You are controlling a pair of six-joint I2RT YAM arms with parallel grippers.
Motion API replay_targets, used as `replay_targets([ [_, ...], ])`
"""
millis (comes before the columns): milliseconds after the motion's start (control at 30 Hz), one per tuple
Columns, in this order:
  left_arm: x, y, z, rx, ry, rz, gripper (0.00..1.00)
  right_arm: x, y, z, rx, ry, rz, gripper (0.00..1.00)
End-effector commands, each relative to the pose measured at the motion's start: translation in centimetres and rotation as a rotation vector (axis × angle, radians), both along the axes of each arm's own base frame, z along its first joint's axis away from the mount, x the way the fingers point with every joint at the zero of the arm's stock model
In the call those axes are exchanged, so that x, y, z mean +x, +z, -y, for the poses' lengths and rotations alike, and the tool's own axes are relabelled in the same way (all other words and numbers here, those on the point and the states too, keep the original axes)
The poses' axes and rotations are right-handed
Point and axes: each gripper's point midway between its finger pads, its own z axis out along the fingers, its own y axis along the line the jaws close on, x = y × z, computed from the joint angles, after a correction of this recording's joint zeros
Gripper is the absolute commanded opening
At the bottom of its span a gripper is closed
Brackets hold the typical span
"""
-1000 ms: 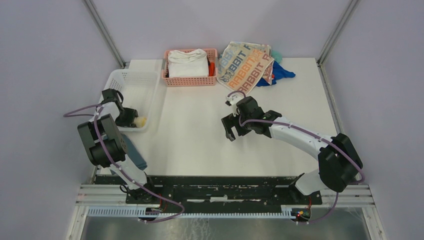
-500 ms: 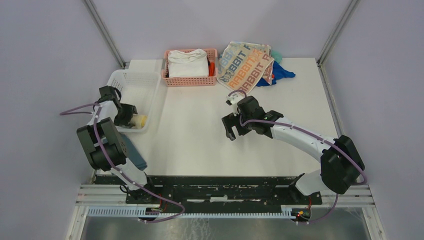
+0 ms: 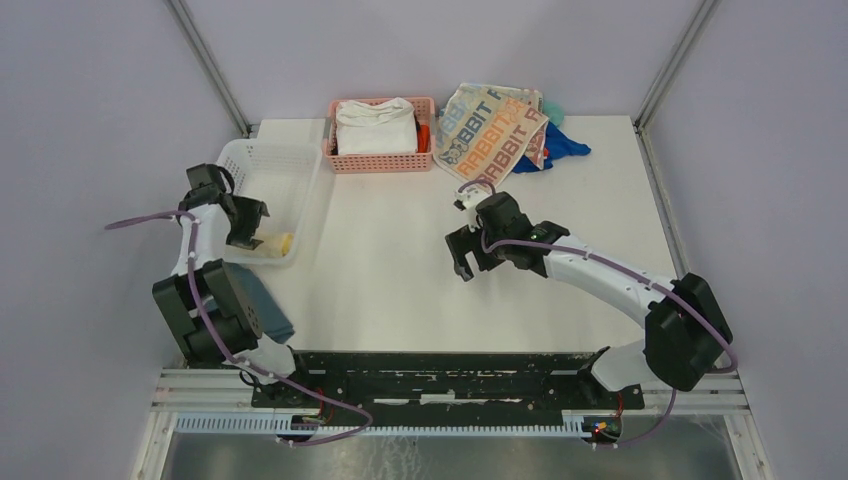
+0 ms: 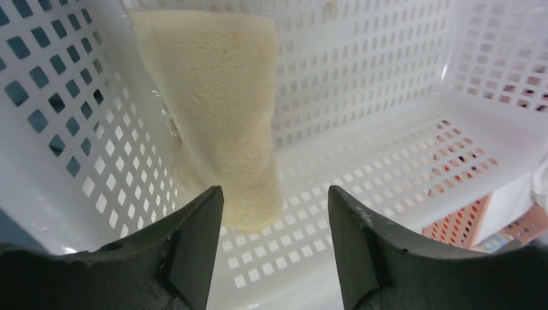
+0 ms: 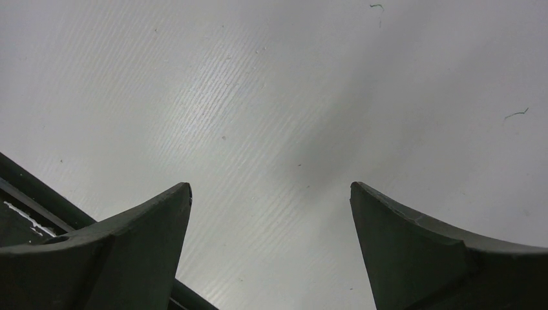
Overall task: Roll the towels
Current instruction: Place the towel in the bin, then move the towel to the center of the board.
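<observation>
White counter (image 3: 400,270) carries one pink basket (image 3: 378,160), one white basket (image 3: 262,150) and, by our count, more than two towels: the yellow towel (image 4: 220,116), rolled, lies in the white one just beyond our left hand (image 4: 274,190), parted and empty; the RABBIT towel (image 3: 490,130) lies spread at the far edge. We judge both light, soft and floppy, best pinched at a hem; our right hand (image 3: 462,262) hangs wide apart over bare counter

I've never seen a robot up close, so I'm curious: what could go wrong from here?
The rolled yellow towel leans loose against the white basket's wall, just ahead of the open left end effector; a careless move might snag and unroll it. The RABBIT towel lies heaped partly over a blue cloth beside the pink basket, so the open right end effector might grab both.
</observation>
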Motion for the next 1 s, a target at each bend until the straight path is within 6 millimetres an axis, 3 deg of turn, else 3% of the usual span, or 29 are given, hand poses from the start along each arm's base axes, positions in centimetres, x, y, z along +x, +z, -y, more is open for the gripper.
replay_targets([
  [0, 1.4, 7.8, 0.4, 0.128, -0.138, 0.214, 0.68, 1.4, 3.1, 0.8, 0.010, -0.055, 0.111, 1.00],
  [233, 0.8, 16.1, 2.9, 0.408, -0.440, 0.460, 0.68, 3.9, 5.7, 4.1, -0.067, -0.241, 0.234, 1.00],
  [400, -0.4, 18.9, 5.5, 0.590, -0.585, 0.501, 0.72, 6.4, 7.9, 6.6, -0.123, -0.394, 0.319, 1.00],
  [500, -0.8, 20.5, 9.0, 0.710, -0.691, 0.475, 0.79, 8.2, 8.4, 7.3, -0.116, -0.452, 0.333, 1.00],
  [567, -1.7, 22.2, 11.1, 0.790, -0.730, 0.511, 0.89, 9.9, 8.4, 7.4, -0.084, -0.489, 0.323, 1.00],
  [600, -2.7, 23.4, 11.7, 0.825, -0.732, 0.552, 0.97, 10.8, 8.3, 7.3, -0.058, -0.501, 0.314, 1.00],
  [667, -3.8, 24.4, 12.7, 0.864, -0.746, 0.609, 0.99, 12.5, 7.6, 7.3, -0.032, -0.522, 0.297, 1.00],
  [733, -5.1, 25.1, 13.2, 0.879, -0.751, 0.678, 0.99, 14.6, 7.1, 7.6, -0.027, -0.549, 0.300, 0.99],
  [833, -6.1, 24.5, 13.3, 0.863, -0.736, 0.727, 0.99, 17.7, 4.9, 7.7, -0.012, -0.574, 0.288, 0.95],
  [967, -5.8, 21.6, 14.2, 0.812, -0.711, 0.804, 0.99, 21.9, 2.9, 7.5, 0.006, -0.624, 0.279, 0.91],
])
